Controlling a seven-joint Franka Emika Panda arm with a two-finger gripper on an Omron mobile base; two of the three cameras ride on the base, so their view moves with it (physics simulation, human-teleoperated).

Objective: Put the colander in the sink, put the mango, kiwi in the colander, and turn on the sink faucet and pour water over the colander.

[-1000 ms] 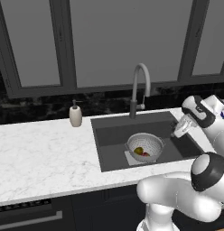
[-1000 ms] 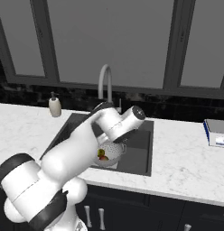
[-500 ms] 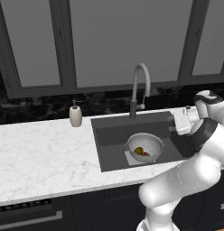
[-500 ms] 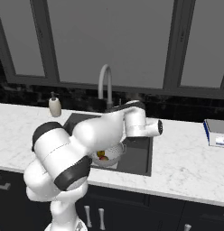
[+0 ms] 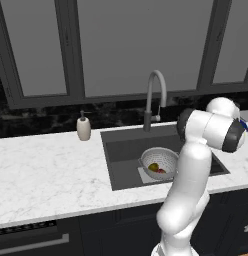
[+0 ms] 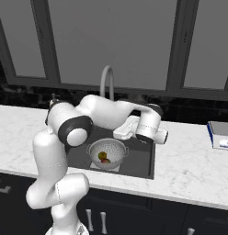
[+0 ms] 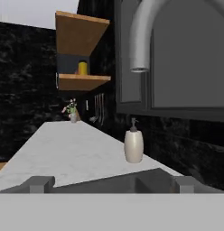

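— Two fruits where?
— Mango (image 6: 105, 161) & kiwi (image 6: 102, 155) in colander (image 6: 108, 152), near sink (image 6: 139, 160) front edge, under faucet (image 5: 155, 97).
— Gripper (image 6: 121, 133)?
— Spread wide, empty, over sink.

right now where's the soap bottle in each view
Left base view: soap bottle on the counter at the back, left of the sink.
Right base view: I can't make it out; the arm covers that spot left of the faucet.
Hand view: right of centre, standing on the counter under the faucet's spout.
Shared landmark: the faucet.
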